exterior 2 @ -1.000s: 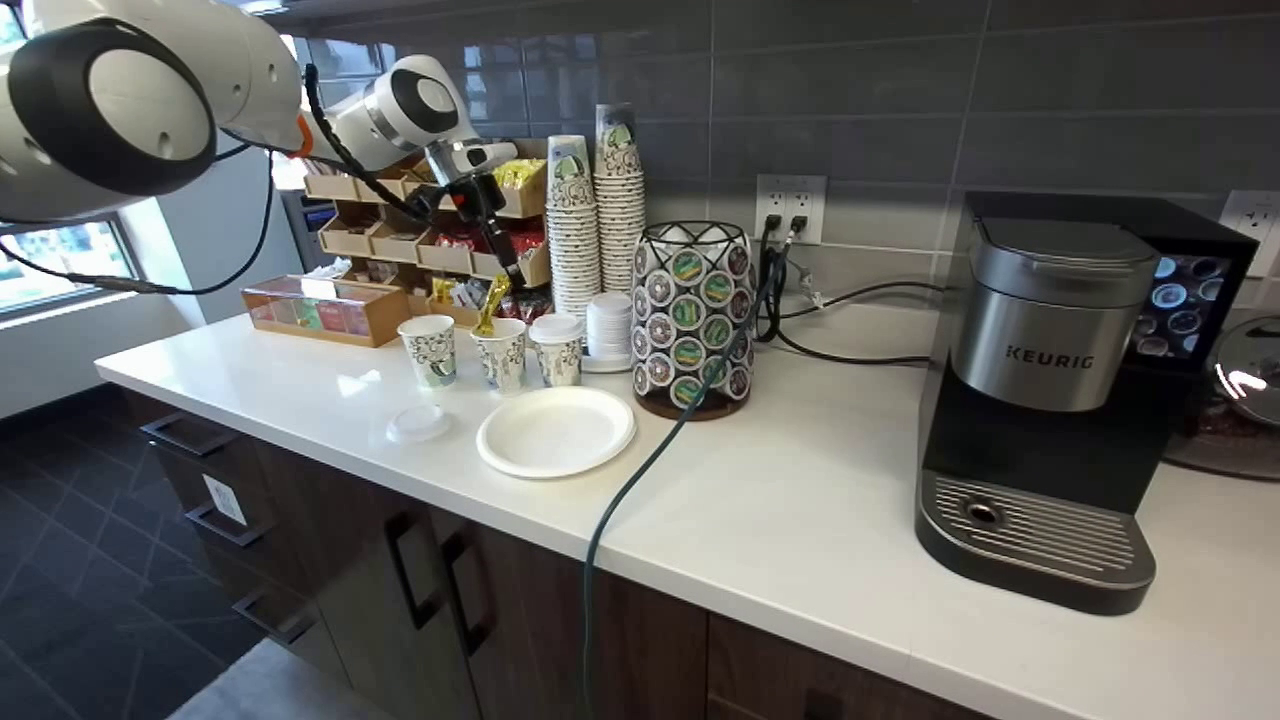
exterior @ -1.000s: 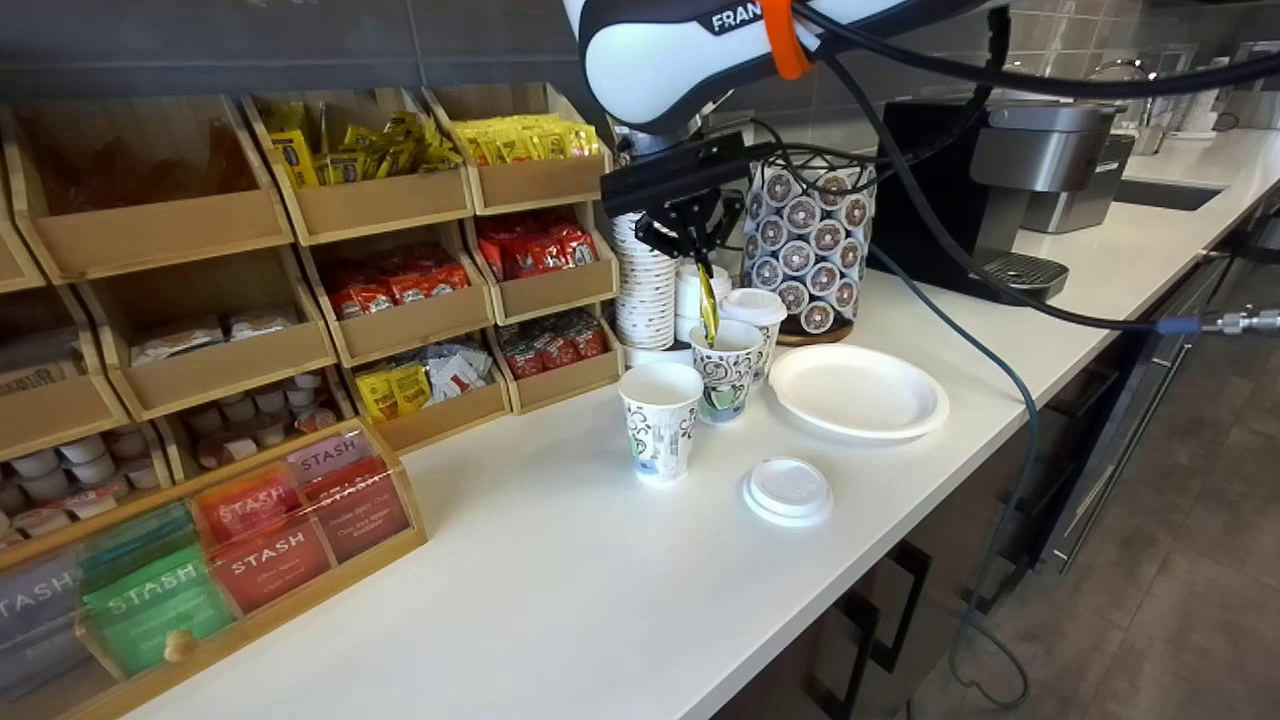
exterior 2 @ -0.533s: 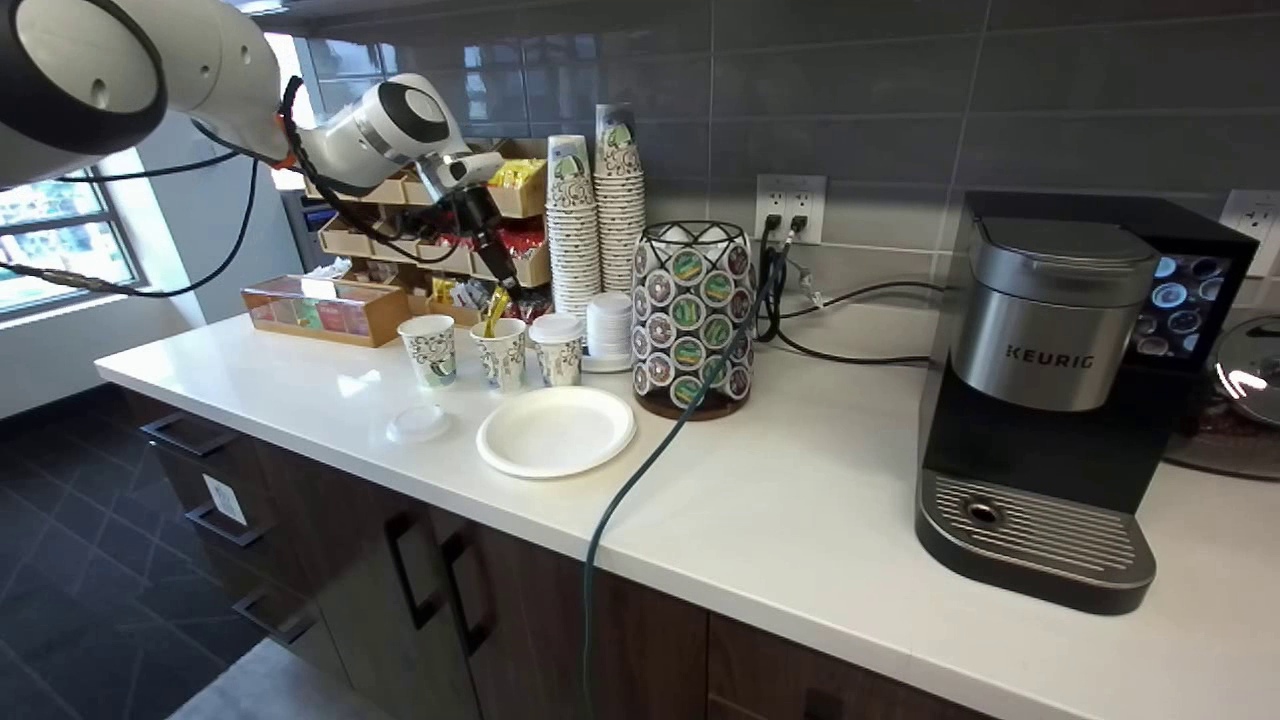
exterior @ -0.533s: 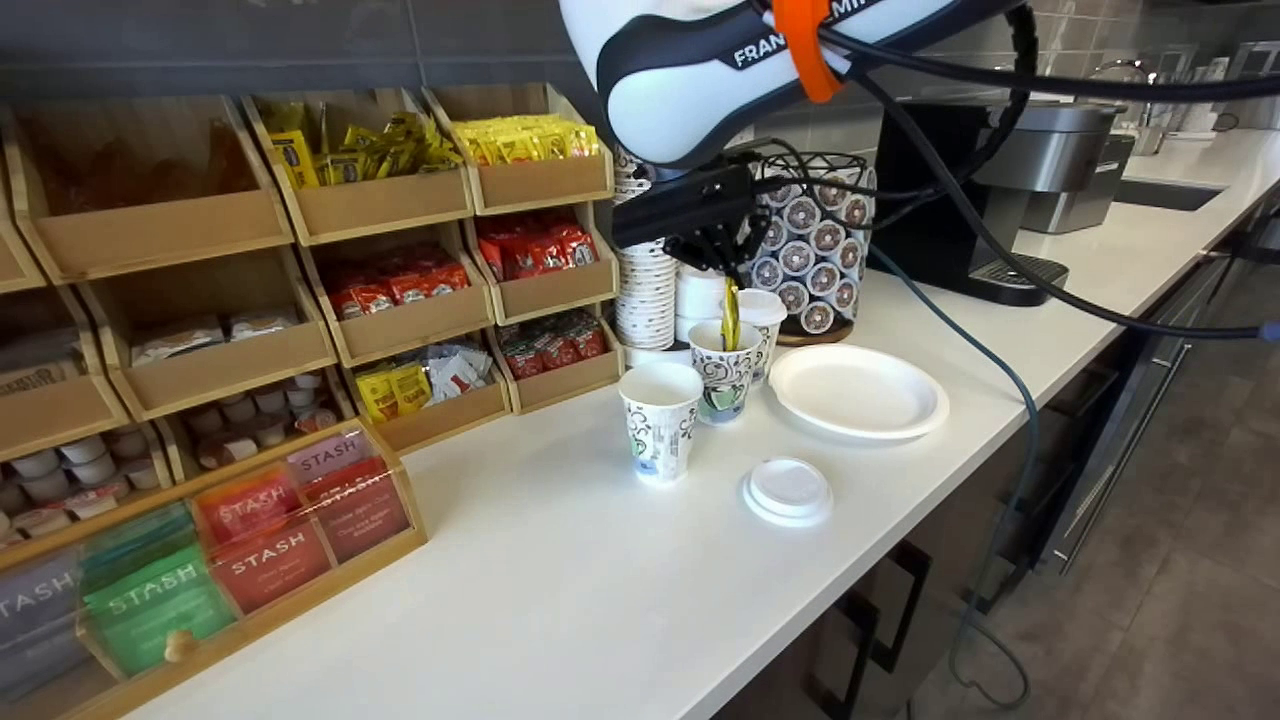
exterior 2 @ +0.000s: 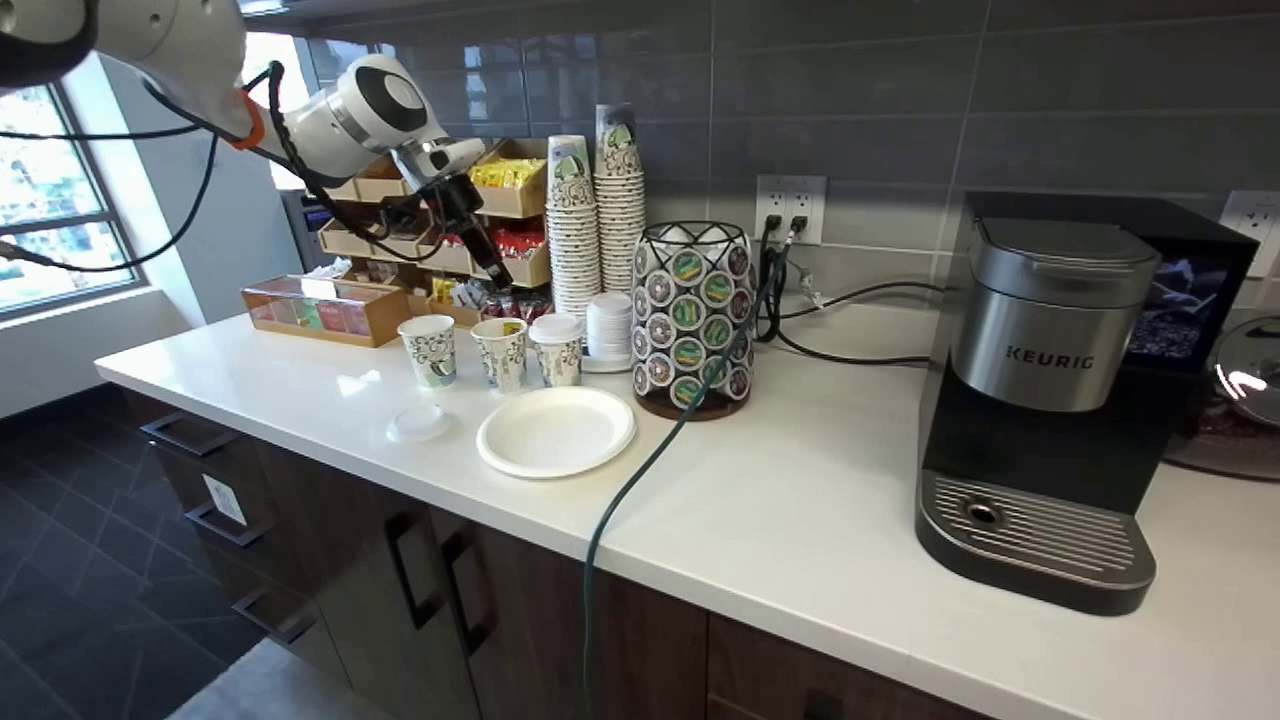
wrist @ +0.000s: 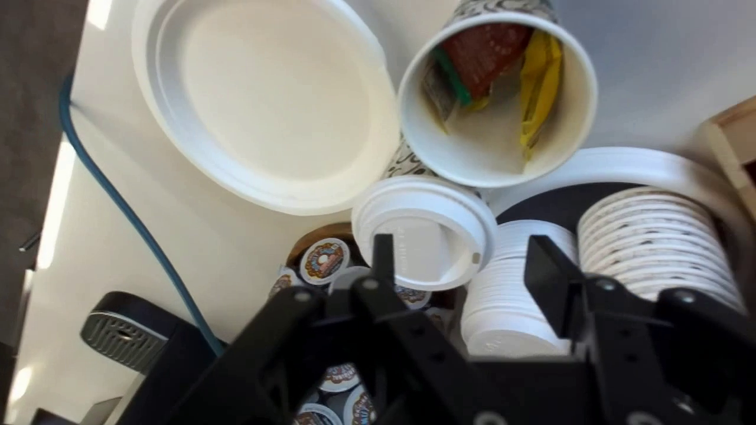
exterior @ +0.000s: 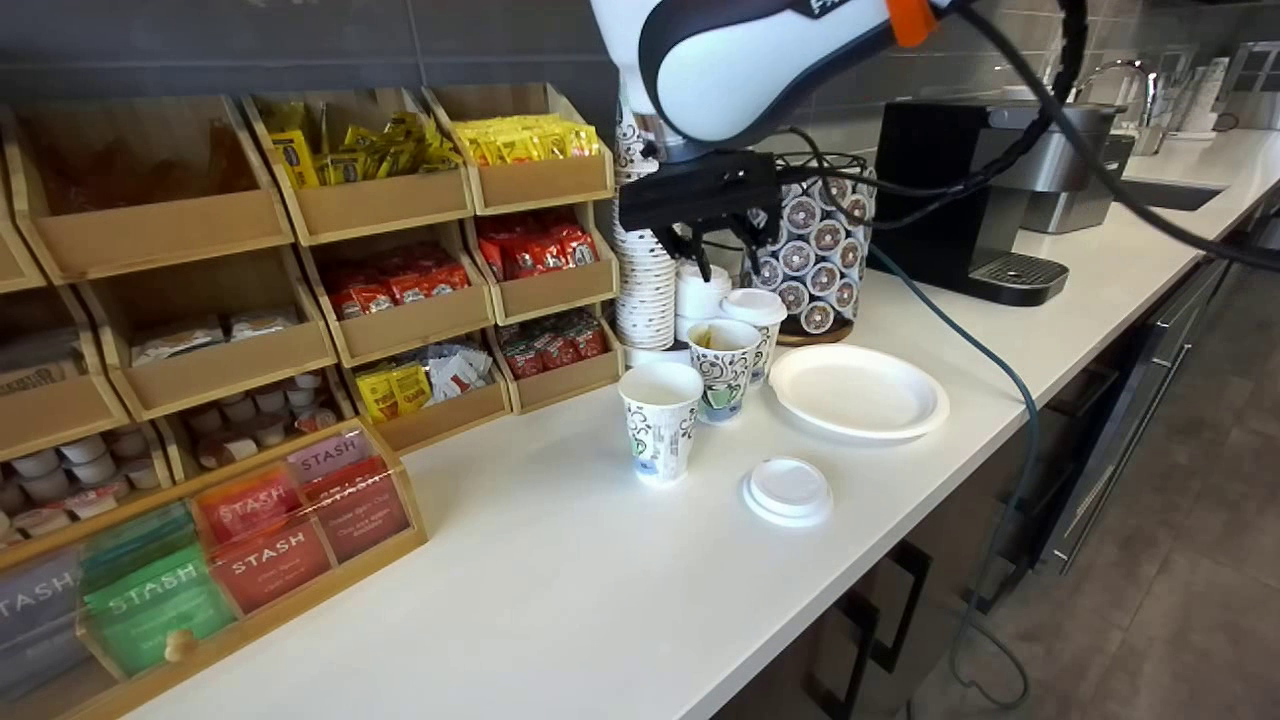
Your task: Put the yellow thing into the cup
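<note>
The yellow thing (wrist: 540,82), a slim packet, stands inside the patterned paper cup (wrist: 466,154), leaning on its wall. A dark red packet (wrist: 484,56) shares that cup. In both exterior views only the packet's upper part shows inside the mouth of the cup (exterior: 726,383). My gripper (wrist: 460,254) is open in the wrist view, its two fingers wide apart with nothing between them. In an exterior view the gripper (exterior: 732,268) hangs above the cup, clear of it.
Beside the cup stand an uncovered cup (exterior: 661,425) and a lidded cup (exterior: 757,310). A white plate (exterior: 858,392), a loose lid (exterior: 788,490), tall cup stacks (exterior 2: 620,220) and a pod rack (exterior 2: 690,320) are close by. Snack bins (exterior: 545,185) rise behind.
My gripper has lowered the yellow packet into the cup, opened and let go of it. It has since risen a little, and the packet has sunk deeper into the cup.
</note>
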Available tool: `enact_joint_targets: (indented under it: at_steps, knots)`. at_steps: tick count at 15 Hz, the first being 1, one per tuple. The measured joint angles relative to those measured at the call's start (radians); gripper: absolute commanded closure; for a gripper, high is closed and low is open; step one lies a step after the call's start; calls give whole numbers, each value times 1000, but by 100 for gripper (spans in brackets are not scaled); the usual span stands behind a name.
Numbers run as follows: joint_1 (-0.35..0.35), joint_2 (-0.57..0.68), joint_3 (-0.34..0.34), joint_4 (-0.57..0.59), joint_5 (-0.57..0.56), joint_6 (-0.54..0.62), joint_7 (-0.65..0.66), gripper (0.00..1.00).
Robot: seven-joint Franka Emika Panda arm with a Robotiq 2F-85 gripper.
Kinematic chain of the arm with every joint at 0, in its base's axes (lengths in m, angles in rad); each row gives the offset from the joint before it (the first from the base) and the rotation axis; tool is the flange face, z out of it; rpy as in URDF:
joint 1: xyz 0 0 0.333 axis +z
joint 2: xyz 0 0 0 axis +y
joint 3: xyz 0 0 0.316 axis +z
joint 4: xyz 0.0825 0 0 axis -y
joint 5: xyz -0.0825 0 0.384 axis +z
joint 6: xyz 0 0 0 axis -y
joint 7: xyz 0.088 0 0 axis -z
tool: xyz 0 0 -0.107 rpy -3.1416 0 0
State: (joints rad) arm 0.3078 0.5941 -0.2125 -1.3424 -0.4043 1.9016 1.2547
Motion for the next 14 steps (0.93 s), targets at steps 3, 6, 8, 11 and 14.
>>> enact_joint_targets:
  at_steps: [3,6,8,11,14]
  knots:
    - [-47,-125,59,-125,13,122,-91,0]
    - [-110,-256,109,-263,76,228,-232,0]
    - [-158,-337,130,-356,150,285,-357,0]
    - [-232,-456,144,-496,288,321,-590,0]
    - [-285,-569,145,-615,403,319,-826,0]
